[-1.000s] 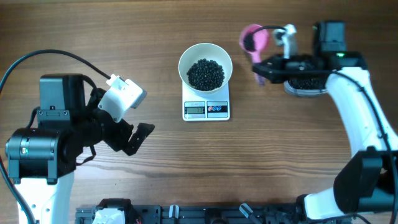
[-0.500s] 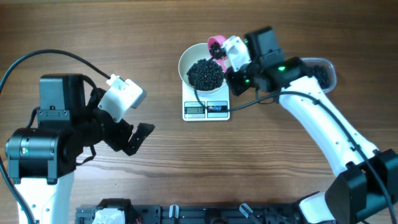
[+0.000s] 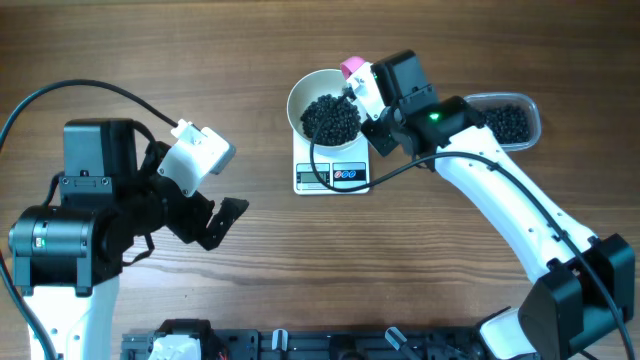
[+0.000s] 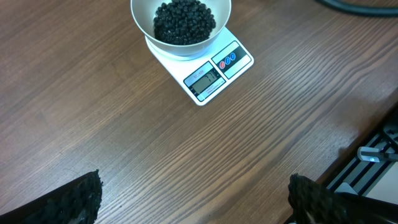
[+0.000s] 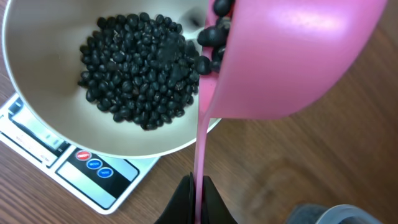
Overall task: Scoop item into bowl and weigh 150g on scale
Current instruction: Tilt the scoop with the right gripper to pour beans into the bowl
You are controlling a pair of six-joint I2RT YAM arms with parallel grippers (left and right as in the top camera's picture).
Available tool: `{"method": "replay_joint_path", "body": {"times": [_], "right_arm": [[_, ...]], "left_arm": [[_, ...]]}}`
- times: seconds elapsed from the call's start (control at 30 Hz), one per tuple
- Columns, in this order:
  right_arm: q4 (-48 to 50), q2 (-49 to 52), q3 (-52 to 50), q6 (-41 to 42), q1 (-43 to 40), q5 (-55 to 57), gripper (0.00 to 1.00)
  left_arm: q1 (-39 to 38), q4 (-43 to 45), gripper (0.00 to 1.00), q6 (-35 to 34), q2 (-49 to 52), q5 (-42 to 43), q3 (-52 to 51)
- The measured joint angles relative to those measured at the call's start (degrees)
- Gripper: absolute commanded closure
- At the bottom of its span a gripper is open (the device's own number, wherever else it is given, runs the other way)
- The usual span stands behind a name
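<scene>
Over the bowl, the pink scoop tilts mouth-down.

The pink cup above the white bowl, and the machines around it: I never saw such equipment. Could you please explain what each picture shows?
This is a robot with two arms at a wooden table; each arm ends in a two-finger gripper. The wide picture looks down from above. The other two come from cameras on the left and right wrists. On the table stands a small white scale with a white bowl of black beans on it. A clear tub holds more beans. The right gripper is shut on the handle of a pink scoop, tilted over the bowl with beans at its lip. The left gripper is open, holds nothing and is apart from the scale.
</scene>
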Motion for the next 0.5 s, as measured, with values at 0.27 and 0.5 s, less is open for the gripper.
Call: {"method": "replay_joint_path", "body": {"times": [0.27,0.5], "right_arm": [[0.1,0.1,0.0,-2.4,2.8,5.1,0.96],[0.4,0.1,0.0,-2.4,2.9,6.1,0.96]], "left_arm": [[0.0,0.0,0.00,0.0,0.0,0.0,0.0],[0.0,0.0,0.00,0.0,0.0,0.0,0.0]]}}
